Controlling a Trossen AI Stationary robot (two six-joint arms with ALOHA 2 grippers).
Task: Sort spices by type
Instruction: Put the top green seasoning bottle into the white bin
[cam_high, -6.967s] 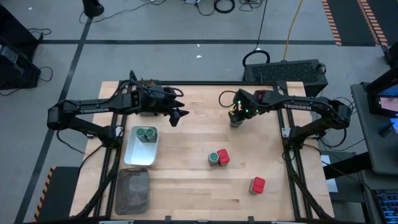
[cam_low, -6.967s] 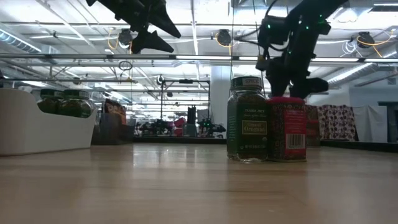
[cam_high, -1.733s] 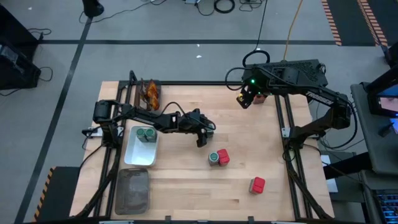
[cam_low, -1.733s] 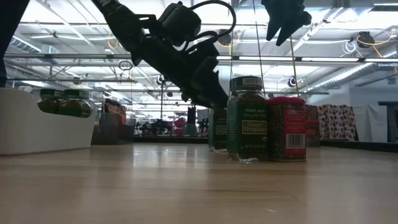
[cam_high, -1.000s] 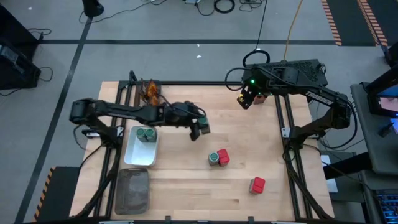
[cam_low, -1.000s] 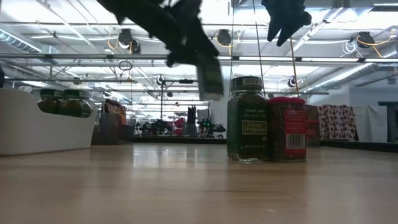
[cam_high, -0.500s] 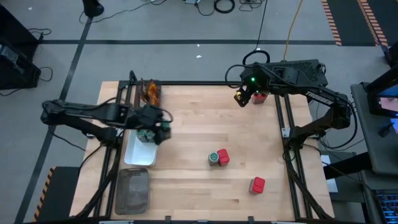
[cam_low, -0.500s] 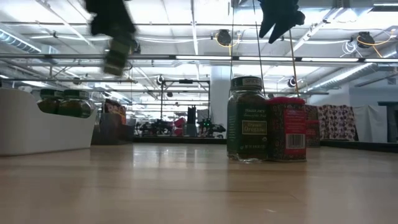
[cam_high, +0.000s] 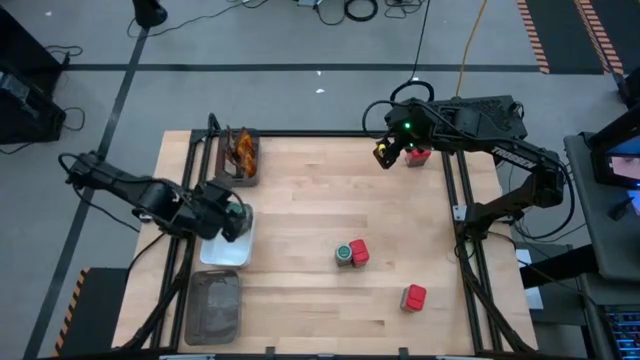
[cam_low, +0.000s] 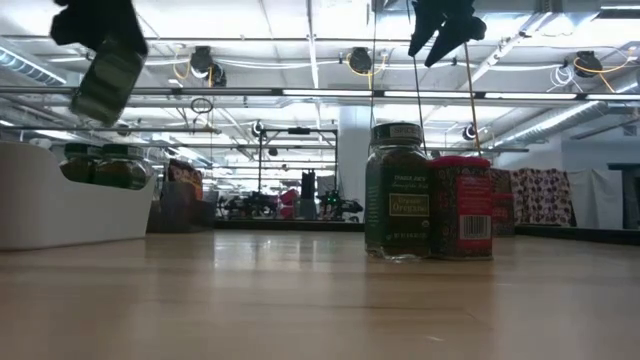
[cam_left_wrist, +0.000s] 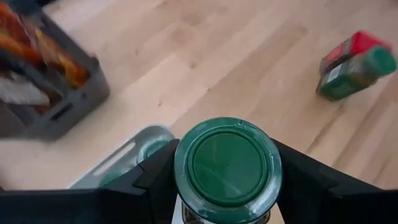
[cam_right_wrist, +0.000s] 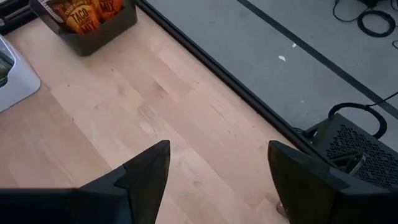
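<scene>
Left gripper is clamped on a green-lidded jar — in our left wrist view the two dark fingers sit tight on either side of the lid, and in the low view we see the jar hanging tilted in the air at the left, above the white tray. From the high view that claw is over the near-left part of the table, right above the white tray, where we can see two more green-lidded jars from the low camera. Right gripper has its fingers spread wide with nothing between them; it hangs up high over the far-right corner of the table, just beside a red packet that sits at that far edge. Mid-table, a bit to the right, we've got another jar touching a red boxy packet, both upright — the low view shows them side by side. One more red packet stands on its own nearer and further right. The orange sachets are bunched in a dark bin at the far-left of the table. A grey tray sits at the near-left corner, just nearer than the white one.
</scene>
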